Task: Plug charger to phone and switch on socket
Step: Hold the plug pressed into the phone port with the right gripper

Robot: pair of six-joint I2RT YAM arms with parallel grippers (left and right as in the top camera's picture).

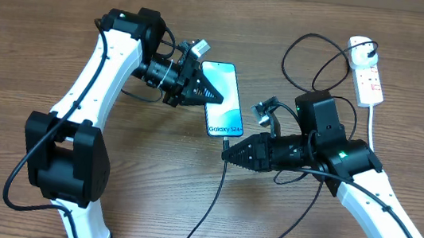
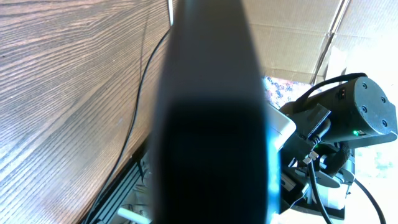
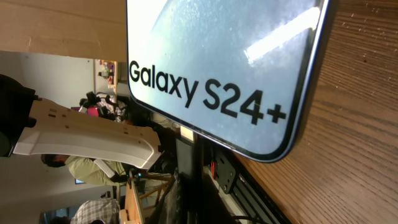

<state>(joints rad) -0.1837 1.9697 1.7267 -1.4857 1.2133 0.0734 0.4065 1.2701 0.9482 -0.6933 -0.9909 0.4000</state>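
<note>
Left arm (image 1: 115,52) blocks phone (image 1: 226,97) side, right arm (image 1: 304,150) its bottom end; charger (image 1: 285,59) loops crowd socket (image 1: 368,73).

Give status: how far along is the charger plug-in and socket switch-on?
Done: a plug sits in the socket, and the left gripper grips the phone by its edge. In hand: the right gripper holds the charger tip at the phone's bottom edge; seating isn't visible yet. Left: push the tip home, then flip the socket switch, which no gripper is near.

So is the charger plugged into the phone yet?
Cannot tell. The charger tip, in the right claw, meets the bottom edge of the phone, but the port is hidden.
</note>
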